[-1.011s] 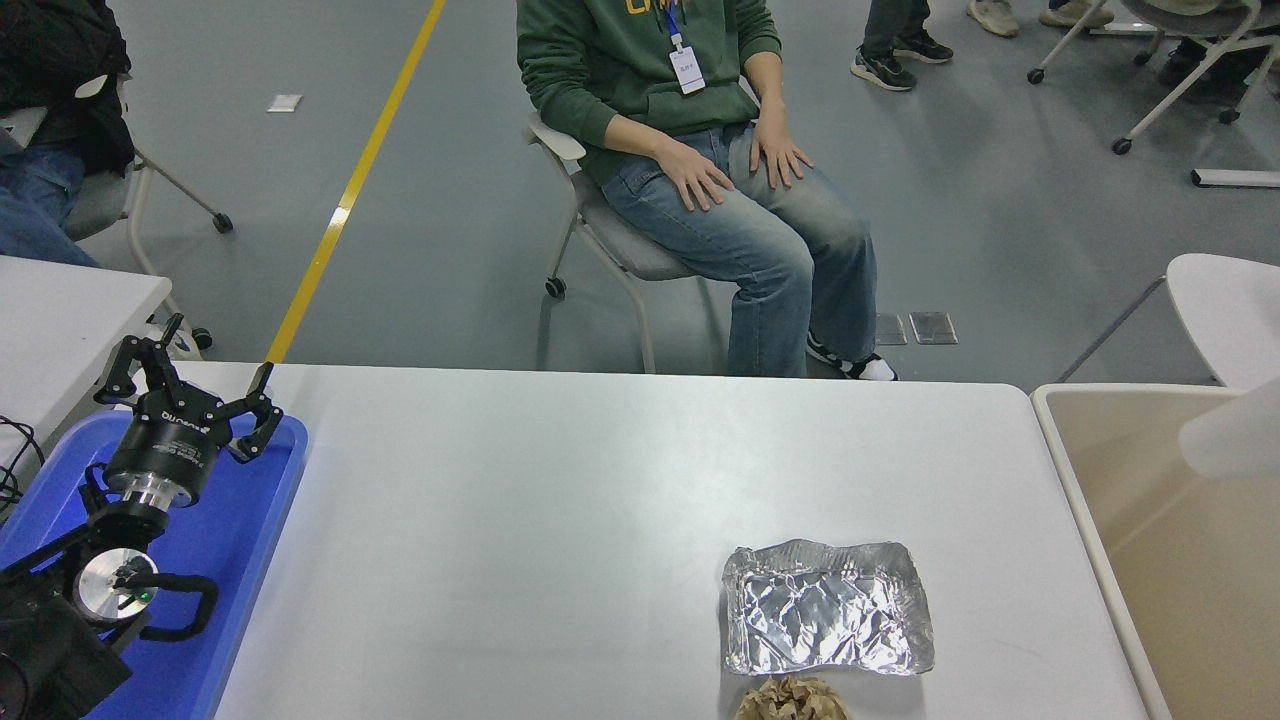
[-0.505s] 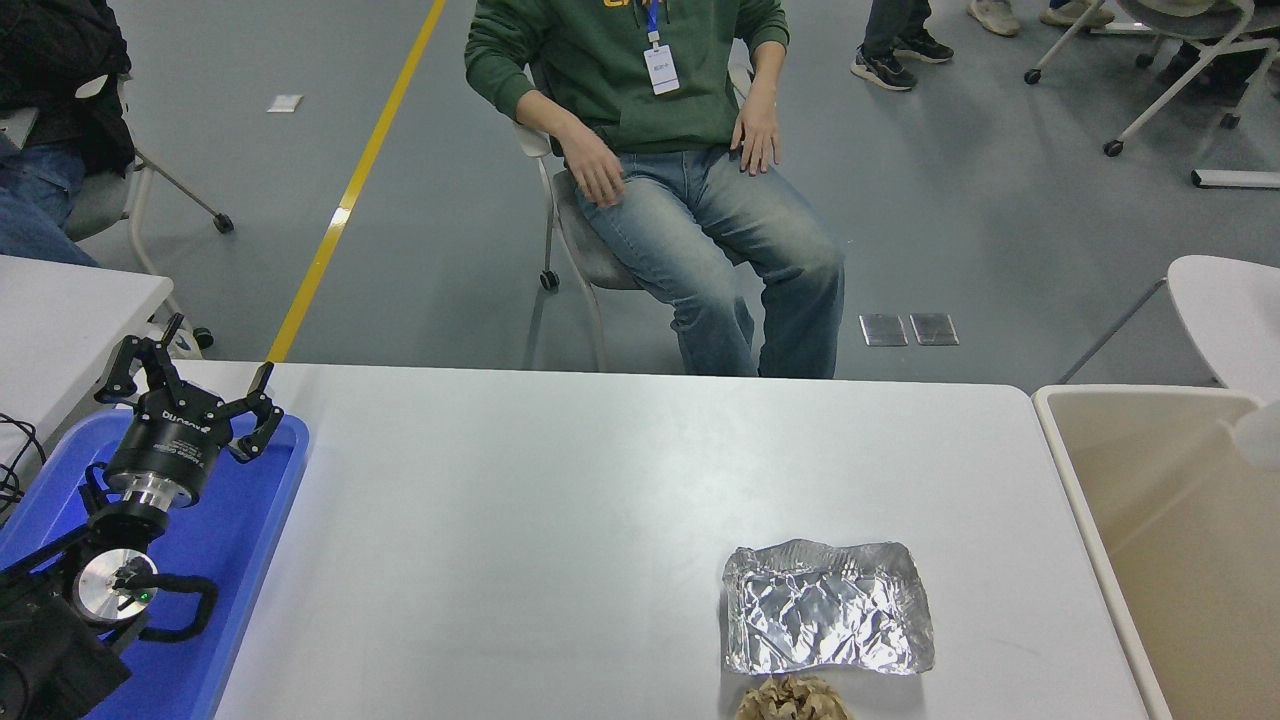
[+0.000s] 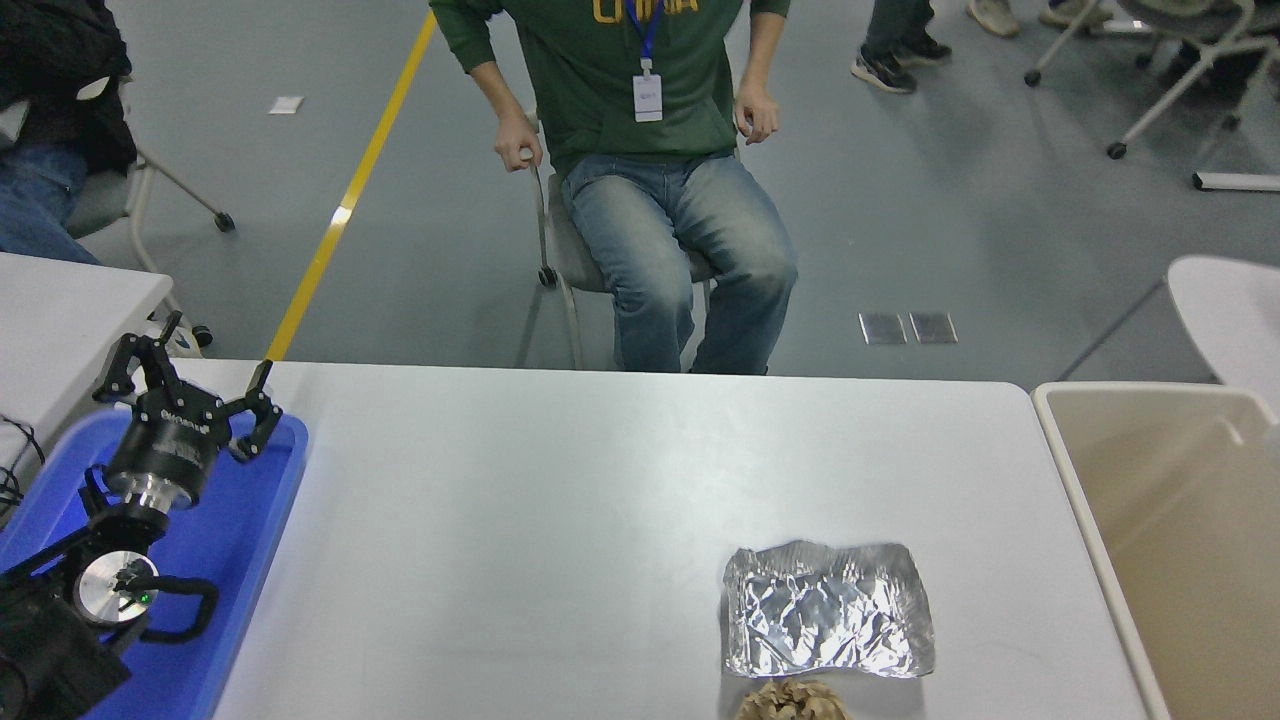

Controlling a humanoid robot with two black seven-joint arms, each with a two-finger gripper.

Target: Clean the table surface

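Note:
The white table surface [image 3: 560, 500] fills the middle of the head view. A crumpled sheet of silver foil [image 3: 825, 612] lies flat on it at the front right. A crumpled brown paper ball [image 3: 792, 702] sits just below the foil at the picture's bottom edge. My left gripper [image 3: 187, 385] is parked at the lower left over a blue tray [image 3: 235, 540], its fingers spread open and empty. My right gripper is out of view.
A beige bin [image 3: 1180, 530] stands against the table's right end. A person in a green hoodie and jeans [image 3: 655, 180] sits on a chair beyond the far edge. A smaller white table [image 3: 60, 310] is at the left.
The pale blurred shape at the right edge over the bin has moved out of view. The seated person has shifted left and turned to face the table. My left arm has not moved.

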